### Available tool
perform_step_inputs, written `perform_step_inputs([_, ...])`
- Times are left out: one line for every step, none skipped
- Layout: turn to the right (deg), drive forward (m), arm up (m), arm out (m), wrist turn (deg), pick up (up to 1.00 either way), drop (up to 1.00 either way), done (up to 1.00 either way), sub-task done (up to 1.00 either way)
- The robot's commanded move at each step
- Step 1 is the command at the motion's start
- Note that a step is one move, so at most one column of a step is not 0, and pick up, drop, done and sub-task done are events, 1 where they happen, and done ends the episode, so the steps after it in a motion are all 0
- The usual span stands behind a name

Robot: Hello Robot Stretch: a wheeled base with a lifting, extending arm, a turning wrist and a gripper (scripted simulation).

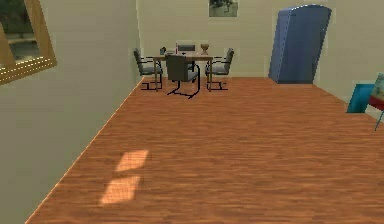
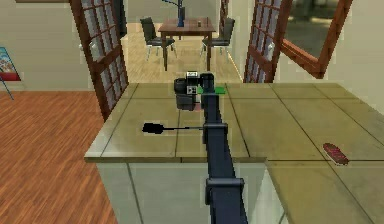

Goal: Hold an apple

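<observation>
In the arm side view my arm (image 2: 218, 150) reaches out over a beige tiled counter (image 2: 290, 115). The gripper (image 2: 183, 92) is a dark block at the arm's far end, above the counter's far part. A small flat green thing (image 2: 213, 90) lies right beside it on the counter, so I cannot tell whether the gripper holds anything. No shape here reads clearly as an apple. A black long-handled utensil (image 2: 160, 128) lies on the counter left of the arm. A small reddish-brown thing (image 2: 335, 152) lies near the counter's right side.
Beyond the counter, wooden glazed doors (image 2: 100, 50) frame an opening to a dining table (image 2: 186, 33) with chairs. In the forward view, wood floor (image 1: 220, 150) leads to another table with chairs (image 1: 185, 62), a blue cabinet (image 1: 300, 45) at right and a leaning picture (image 1: 364, 97).
</observation>
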Motion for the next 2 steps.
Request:
perform_step_inputs([0.0, 0.00, 0.00, 0.00, 0.0, 1.00, 0.00, 0.00, 0.00])
perform_step_inputs([0.0, 0.00, 0.10, 0.00, 0.0, 0.00, 0.00, 0.00, 0.00])
